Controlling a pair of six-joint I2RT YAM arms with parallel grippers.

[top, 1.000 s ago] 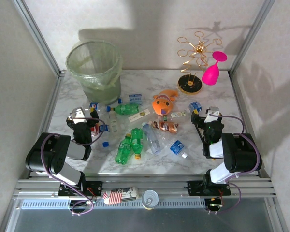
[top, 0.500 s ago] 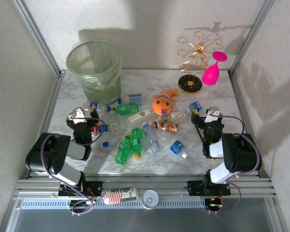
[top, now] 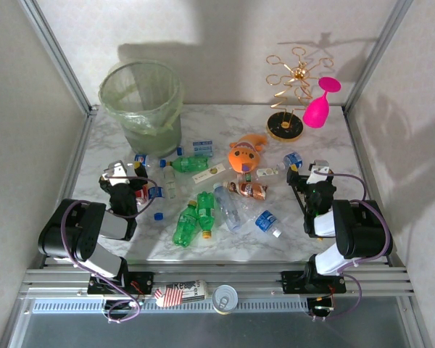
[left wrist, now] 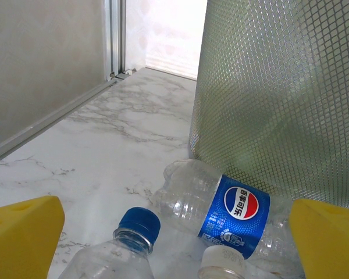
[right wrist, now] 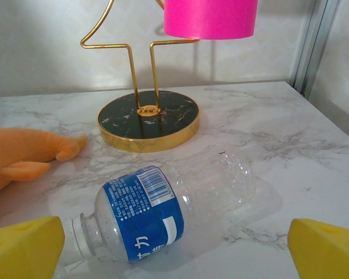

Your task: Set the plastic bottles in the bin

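The left hand hangs low over the bench with its jaws spread wide and nothing between them. Its yellow fingertips frame a small cluster of plastic bottles: a clear one with a round blue cola label lying on its side against the foot of the bin, and a blue-capped one nearer the wrist. The wide gape suits a bottle lying across the jaws, and the bin stands just beyond, so a lift from here looks short. Whether anything already lies in the bin is hard to say through the pale liner.

Across the middle of the bench the rest lie flat and scattered, among them a pair of green bottles side by side and a crumpled brown wrapper near the orange fish toy, which is no part of the job.

The right hand is likewise fully open and empty. It faces a clear bottle with a blue label lying on its side, neck toward the fish. Just behind it stands the gold wire stand with the pink goblet, so a grasp here wants a low, careful approach.
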